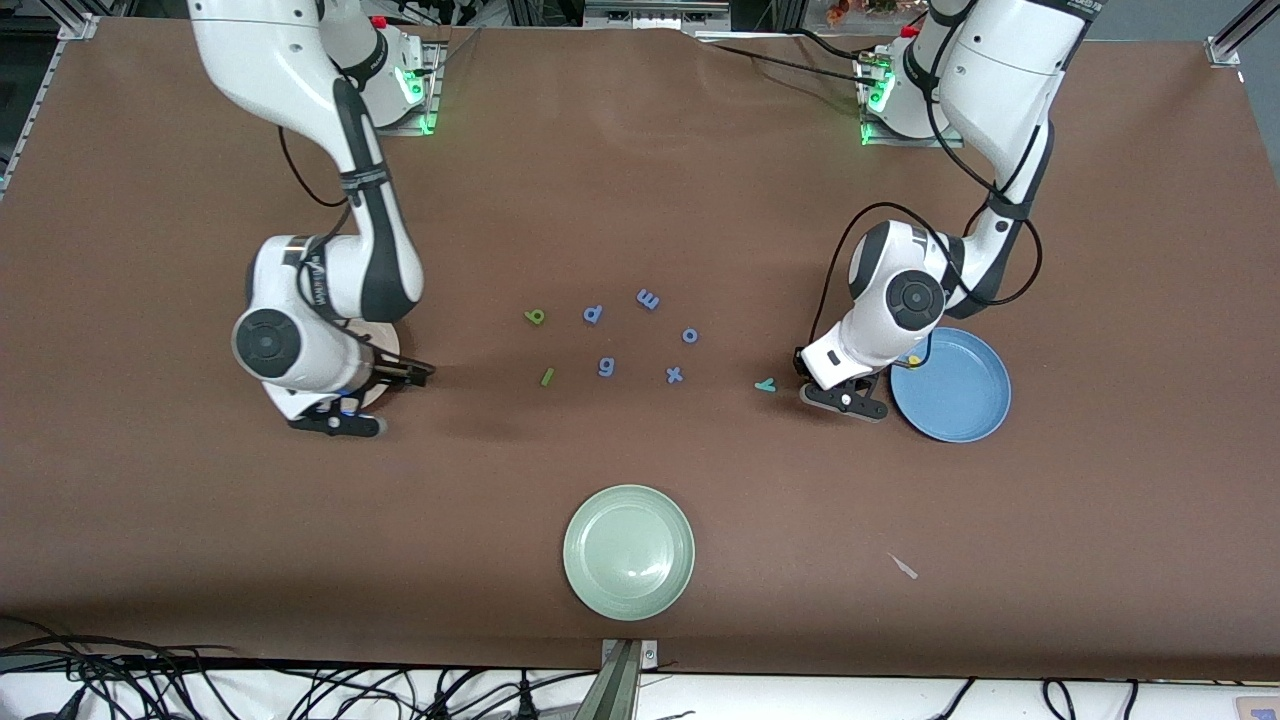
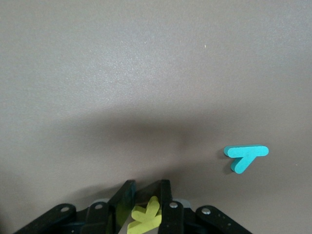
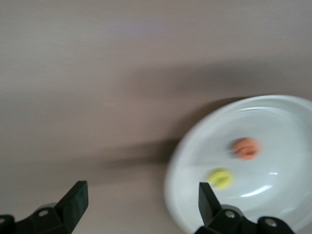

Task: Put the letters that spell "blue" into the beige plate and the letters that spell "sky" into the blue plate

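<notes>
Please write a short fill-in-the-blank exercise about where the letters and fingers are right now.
1. The left gripper has a yellow letter between its ____.
2. The teal y lies on the ____, not in a plate.
3. The right gripper stands ____.
4. The beige plate holds an orange letter and a ____ one.

Missing words: fingers; table; open; yellow

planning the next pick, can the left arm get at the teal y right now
Probably not yet. The teal y lies bare on the table beside the left gripper, nothing blocking it, but that gripper is closing on a yellow k, which has to go first.
</notes>
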